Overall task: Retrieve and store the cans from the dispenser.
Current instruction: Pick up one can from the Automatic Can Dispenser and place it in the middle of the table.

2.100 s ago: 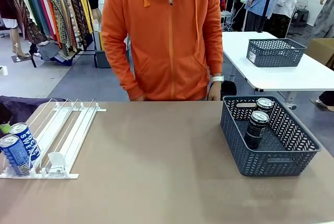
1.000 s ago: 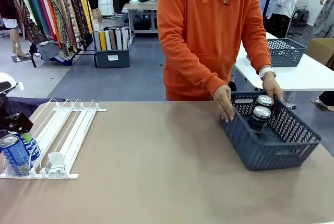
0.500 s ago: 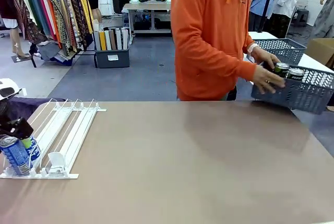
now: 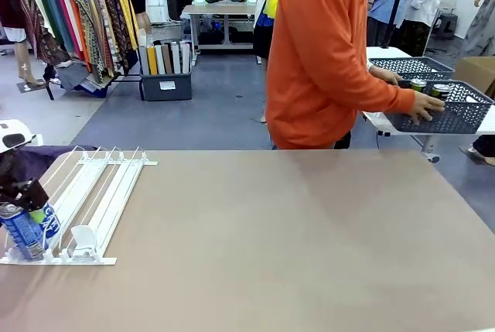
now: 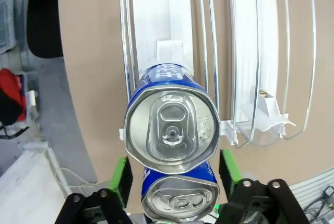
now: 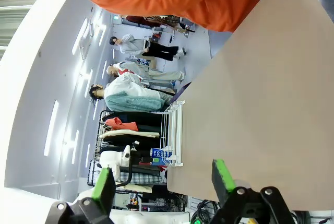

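The white dispenser [image 4: 93, 208] lies at the table's left end, also seen as long rails in the left wrist view [image 5: 245, 51] and far off in the right wrist view [image 6: 175, 125]. Two blue cans stand at its front lip, one [image 5: 172, 127] just behind the other [image 5: 180, 200]. My left gripper [image 4: 25, 196] hangs over them. Its green pads [image 5: 123, 179] flank the nearer can with narrow gaps, so it is open. Two blue cans show below it. My right gripper [image 6: 163, 182] is open in the air with nothing between its fingers.
A person in an orange hoodie [image 4: 325, 61] stands at the far right, holding a dark grey basket [image 4: 448, 115] with dark cans [image 4: 418, 84] over a white table behind. Another grey basket [image 4: 410, 67] sits there. An empty pusher plate [image 4: 81, 239] stands in a neighbouring lane.
The person lifted the grey basket with the dark cans off my table and carried it to the white table behind. My left gripper came down around the blue cans and its jaws narrowed.
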`<move>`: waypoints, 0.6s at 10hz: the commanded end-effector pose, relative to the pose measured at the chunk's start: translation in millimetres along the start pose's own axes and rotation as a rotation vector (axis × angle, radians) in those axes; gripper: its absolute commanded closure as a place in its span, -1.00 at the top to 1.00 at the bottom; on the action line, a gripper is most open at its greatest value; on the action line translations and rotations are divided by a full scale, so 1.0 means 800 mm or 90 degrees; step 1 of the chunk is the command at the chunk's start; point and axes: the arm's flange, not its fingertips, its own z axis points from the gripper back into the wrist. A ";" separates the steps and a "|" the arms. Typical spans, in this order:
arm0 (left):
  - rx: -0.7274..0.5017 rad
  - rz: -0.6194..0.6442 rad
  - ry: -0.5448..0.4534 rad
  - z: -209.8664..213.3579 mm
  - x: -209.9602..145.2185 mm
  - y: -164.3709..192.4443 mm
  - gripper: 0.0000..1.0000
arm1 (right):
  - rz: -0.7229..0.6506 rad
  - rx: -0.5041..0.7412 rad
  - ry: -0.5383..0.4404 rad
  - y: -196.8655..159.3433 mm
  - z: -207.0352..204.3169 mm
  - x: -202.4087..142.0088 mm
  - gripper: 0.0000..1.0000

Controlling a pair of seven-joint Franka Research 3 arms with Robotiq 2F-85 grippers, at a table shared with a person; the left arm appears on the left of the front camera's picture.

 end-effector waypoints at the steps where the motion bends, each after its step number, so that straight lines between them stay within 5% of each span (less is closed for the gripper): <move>1: 0.017 -0.012 -0.009 -0.015 -0.023 -0.002 -1.00 | 0.017 0.016 -0.009 0.004 -0.001 0.004 1.00; 6: 0.016 -0.014 -0.014 -0.015 -0.023 -0.003 -1.00 | 0.017 0.016 -0.009 0.004 -0.001 0.004 1.00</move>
